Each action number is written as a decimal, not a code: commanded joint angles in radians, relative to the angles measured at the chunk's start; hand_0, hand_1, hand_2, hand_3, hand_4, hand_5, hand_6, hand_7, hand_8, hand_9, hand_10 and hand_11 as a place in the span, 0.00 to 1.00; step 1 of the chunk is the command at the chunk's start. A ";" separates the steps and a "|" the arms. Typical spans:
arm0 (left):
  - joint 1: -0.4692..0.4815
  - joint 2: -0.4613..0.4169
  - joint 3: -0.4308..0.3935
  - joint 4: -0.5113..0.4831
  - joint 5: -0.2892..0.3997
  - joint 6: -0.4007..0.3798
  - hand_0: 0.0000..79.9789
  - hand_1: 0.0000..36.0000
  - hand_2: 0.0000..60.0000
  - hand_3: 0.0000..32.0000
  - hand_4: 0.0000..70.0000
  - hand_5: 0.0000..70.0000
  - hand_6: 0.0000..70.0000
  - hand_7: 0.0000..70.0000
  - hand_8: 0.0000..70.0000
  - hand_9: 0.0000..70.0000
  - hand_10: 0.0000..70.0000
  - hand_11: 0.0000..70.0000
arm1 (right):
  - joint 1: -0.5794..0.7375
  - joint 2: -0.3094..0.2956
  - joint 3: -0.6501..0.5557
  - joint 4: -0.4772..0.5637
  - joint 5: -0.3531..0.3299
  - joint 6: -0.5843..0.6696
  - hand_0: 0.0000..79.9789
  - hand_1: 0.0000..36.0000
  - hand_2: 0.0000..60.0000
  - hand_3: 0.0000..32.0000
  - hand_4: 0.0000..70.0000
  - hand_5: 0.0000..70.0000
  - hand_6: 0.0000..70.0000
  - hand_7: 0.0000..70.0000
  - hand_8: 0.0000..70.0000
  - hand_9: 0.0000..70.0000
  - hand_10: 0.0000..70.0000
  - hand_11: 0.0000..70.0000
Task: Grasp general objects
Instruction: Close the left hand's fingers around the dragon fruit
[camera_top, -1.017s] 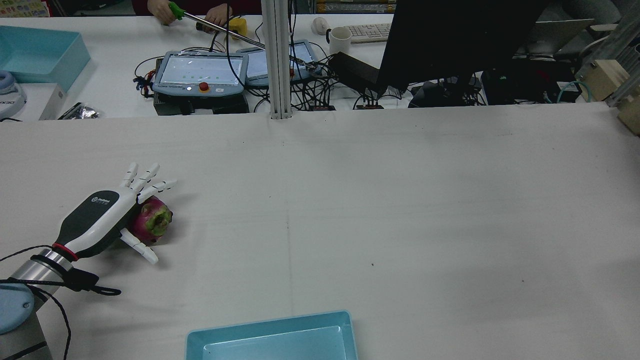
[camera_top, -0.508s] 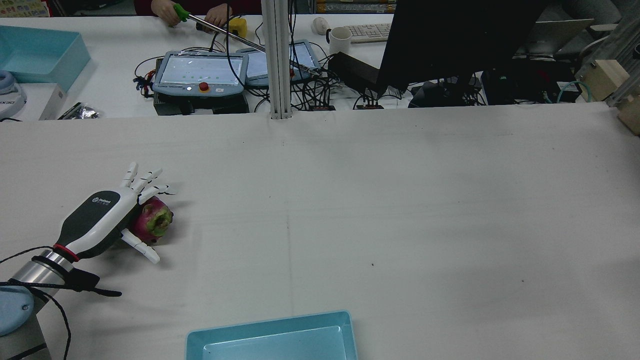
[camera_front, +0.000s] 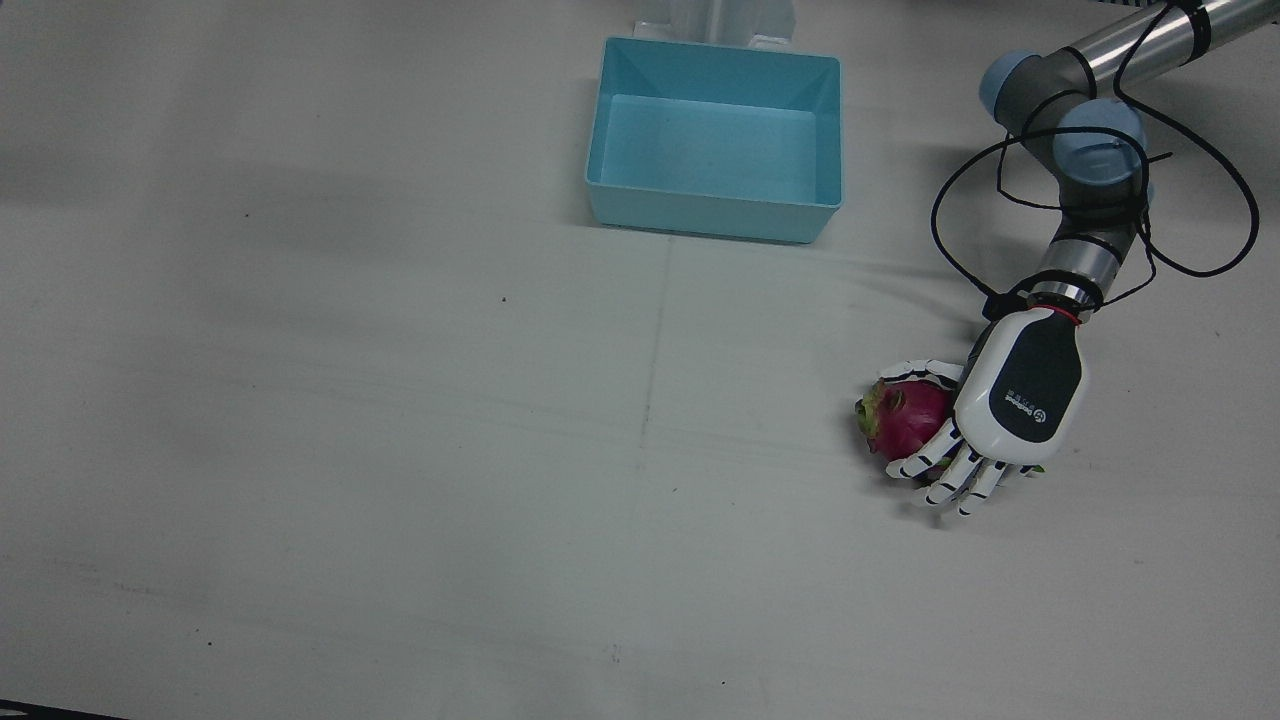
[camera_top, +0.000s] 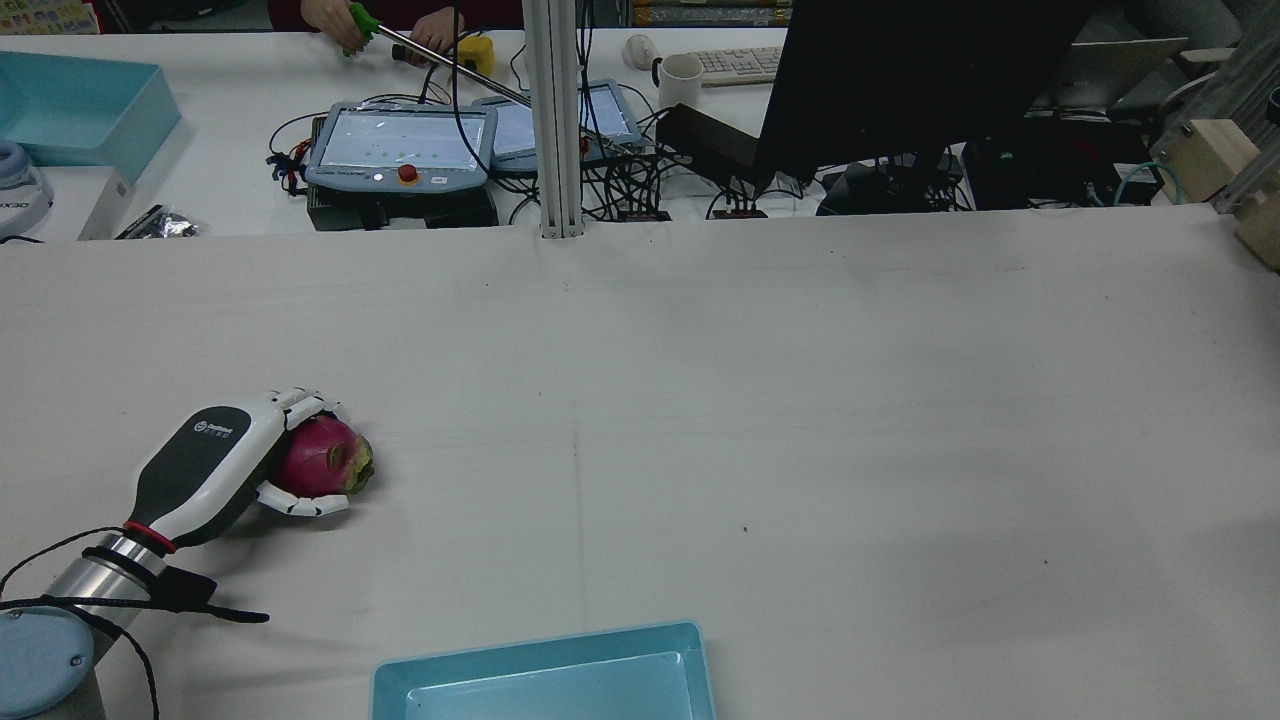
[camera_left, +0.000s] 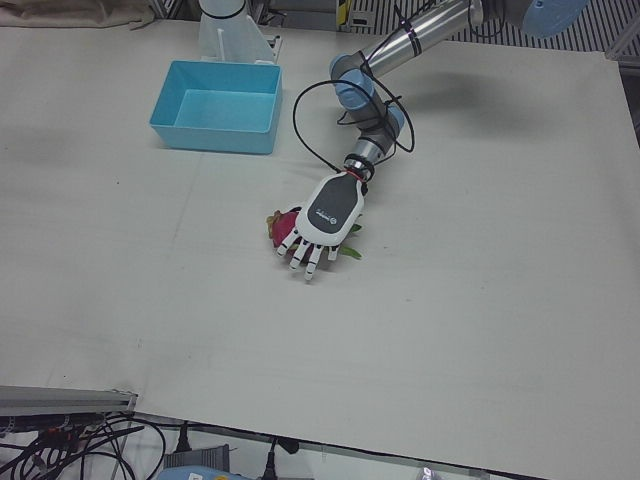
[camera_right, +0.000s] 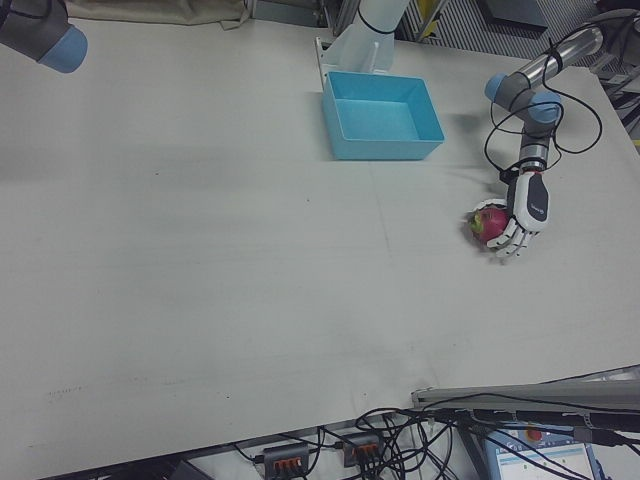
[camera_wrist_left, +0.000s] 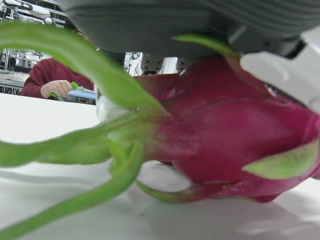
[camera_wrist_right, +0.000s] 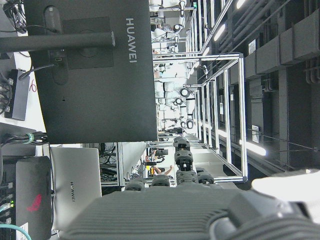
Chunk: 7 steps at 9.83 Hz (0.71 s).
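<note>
A magenta dragon fruit (camera_front: 905, 415) with green scales lies on the white table, near the robot's left side. My left hand (camera_front: 1020, 390) lies over it, with the fingers curled round its far side and the thumb on its near side. The rear view shows the fruit (camera_top: 325, 467) cupped in the hand (camera_top: 205, 465) and resting on the cloth. It fills the left hand view (camera_wrist_left: 225, 150). The right hand shows grey at the bottom of its own view (camera_wrist_right: 165, 215); its dark finger joints stand up in the middle.
An empty light blue bin (camera_front: 710, 215) stands at the table's middle, near the pedestals; it also shows in the rear view (camera_top: 545, 650). Across the table are teach pendants (camera_top: 400, 145), cables and a monitor (camera_top: 900, 70). A black cable (camera_front: 960, 200) loops around the left arm.
The left hand's fingers were spread straight over the fruit; now they are curled around it. The fruit has turned and shifted slightly right and toward the robot.
</note>
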<state>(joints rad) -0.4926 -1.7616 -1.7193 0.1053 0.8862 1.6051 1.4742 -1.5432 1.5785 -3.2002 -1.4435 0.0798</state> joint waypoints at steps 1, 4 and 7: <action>0.013 -0.001 0.001 0.001 -0.016 0.016 0.48 0.21 0.66 0.00 0.50 0.77 0.39 0.44 0.44 0.35 0.83 1.00 | 0.000 0.000 0.000 -0.001 0.000 0.000 0.00 0.00 0.00 0.00 0.00 0.00 0.00 0.00 0.00 0.00 0.00 0.00; 0.013 -0.001 0.000 0.001 -0.038 0.022 0.08 0.18 1.00 0.00 1.00 1.00 1.00 0.67 0.94 0.93 1.00 1.00 | 0.000 0.000 0.000 -0.001 0.000 0.000 0.00 0.00 0.00 0.00 0.00 0.00 0.00 0.00 0.00 0.00 0.00 0.00; 0.011 0.001 -0.006 -0.006 -0.055 0.022 0.00 0.16 1.00 0.00 1.00 1.00 1.00 0.64 1.00 1.00 1.00 1.00 | 0.000 0.000 0.000 -0.001 0.000 0.000 0.00 0.00 0.00 0.00 0.00 0.00 0.00 0.00 0.00 0.00 0.00 0.00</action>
<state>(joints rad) -0.4799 -1.7621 -1.7194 0.1051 0.8470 1.6264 1.4741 -1.5432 1.5784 -3.2008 -1.4435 0.0798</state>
